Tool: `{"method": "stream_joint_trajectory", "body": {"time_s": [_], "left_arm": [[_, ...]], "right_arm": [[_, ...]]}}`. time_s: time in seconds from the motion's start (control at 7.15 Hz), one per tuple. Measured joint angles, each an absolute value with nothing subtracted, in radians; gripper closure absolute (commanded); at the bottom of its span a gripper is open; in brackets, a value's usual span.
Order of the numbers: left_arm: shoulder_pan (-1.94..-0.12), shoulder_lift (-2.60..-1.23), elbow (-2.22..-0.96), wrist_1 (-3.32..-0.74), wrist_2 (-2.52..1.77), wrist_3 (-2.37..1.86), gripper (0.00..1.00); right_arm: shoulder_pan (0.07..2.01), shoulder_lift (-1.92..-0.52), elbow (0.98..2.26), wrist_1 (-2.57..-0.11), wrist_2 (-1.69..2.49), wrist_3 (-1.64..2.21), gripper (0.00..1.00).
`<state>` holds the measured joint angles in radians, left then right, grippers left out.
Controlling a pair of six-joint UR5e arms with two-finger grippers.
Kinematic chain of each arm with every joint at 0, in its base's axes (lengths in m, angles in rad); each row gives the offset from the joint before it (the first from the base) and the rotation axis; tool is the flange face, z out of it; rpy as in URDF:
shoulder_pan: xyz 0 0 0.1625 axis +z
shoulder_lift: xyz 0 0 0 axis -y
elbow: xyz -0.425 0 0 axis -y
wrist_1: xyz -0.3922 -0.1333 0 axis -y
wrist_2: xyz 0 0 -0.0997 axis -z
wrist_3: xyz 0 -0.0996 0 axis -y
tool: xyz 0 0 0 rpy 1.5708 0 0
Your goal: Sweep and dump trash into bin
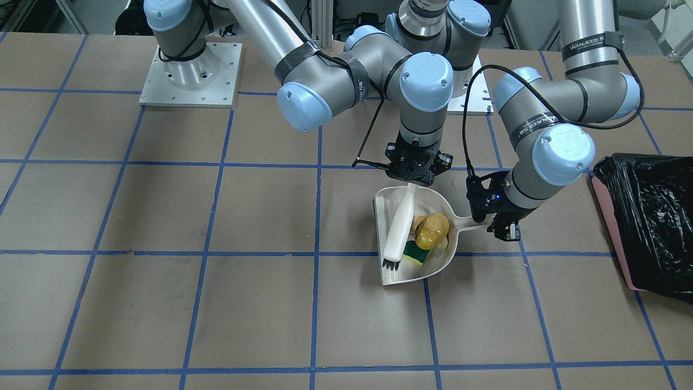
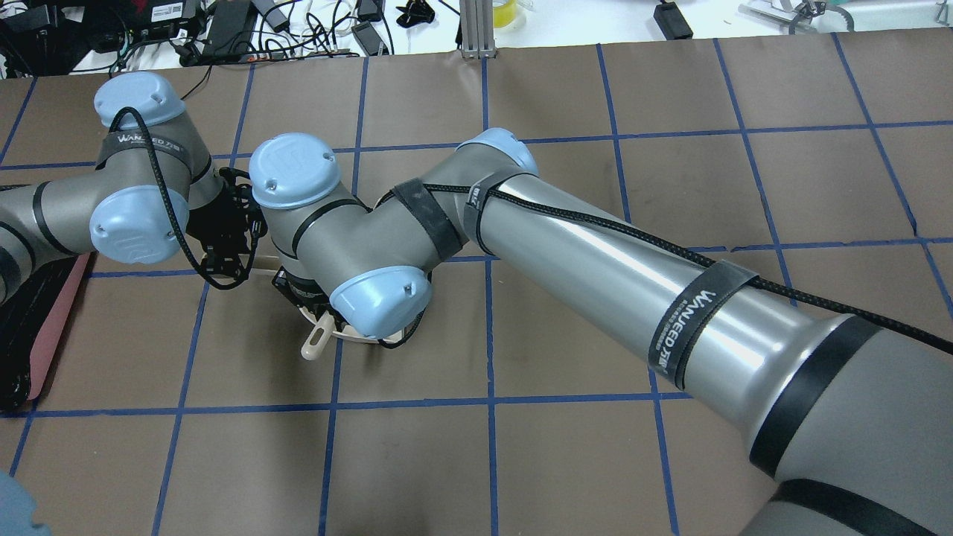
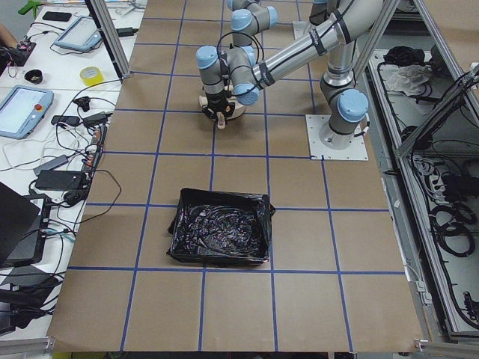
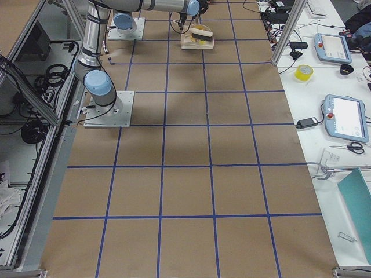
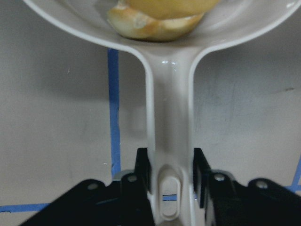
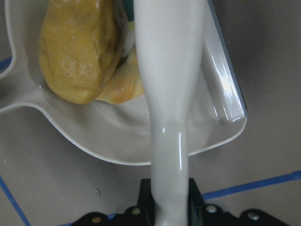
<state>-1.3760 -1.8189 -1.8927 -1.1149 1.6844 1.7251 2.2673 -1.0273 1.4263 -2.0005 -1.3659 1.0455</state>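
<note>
The beige dustpan [image 1: 398,273] is held up above the table and holds all the trash: the yellow-orange potato toy [image 1: 433,228], the green-and-yellow sponge piece [image 1: 416,252] and the croissant toy [image 5: 155,26], mostly hidden under the potato. My left gripper [image 1: 501,225] is shut on the dustpan's handle [image 5: 169,117]. My right gripper [image 1: 414,173] is shut on the handle of the beige brush [image 1: 399,227], which slants down into the pan with its bristles near the pan's mouth. The right wrist view shows the potato [image 6: 80,47] beside the brush handle [image 6: 169,94]. The bin [image 1: 649,222], pink-sided with a black bag, stands beyond my left gripper.
The bin [image 3: 221,235] sits about two grid squares from the dustpan along the table on my left side. Both arm bases [image 1: 189,76] are bolted at the table's robot side. Brown paper with blue tape lines covers the table [image 1: 216,303].
</note>
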Motion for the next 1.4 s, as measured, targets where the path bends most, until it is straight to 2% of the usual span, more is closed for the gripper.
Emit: {"method": "stream_joint_trajectory", "body": {"time_s": [0.42, 0.84, 1.12, 1.4], "left_arm": [[-1.338, -1.824, -1.889, -1.133, 1.642, 1.751, 1.0], [-1.218, -1.836, -1.874, -1.183, 1.518, 1.788, 1.0], [-1.121, -1.824, -1.789, -1.268, 1.528, 1.906, 1.0], [-0.948, -1.826, -1.662, -1.382, 1.538, 2.052, 1.0]], "right_arm": [[2.267, -1.064, 1.419, -1.854, -1.401, 1.05, 1.0], [2.242, -1.127, 1.418, -1.715, -1.468, 1.005, 1.0], [2.153, -1.181, 1.424, -1.651, -1.534, 0.827, 1.0], [1.962, -1.241, 1.43, -1.61, -1.566, 0.547, 1.0]]}}
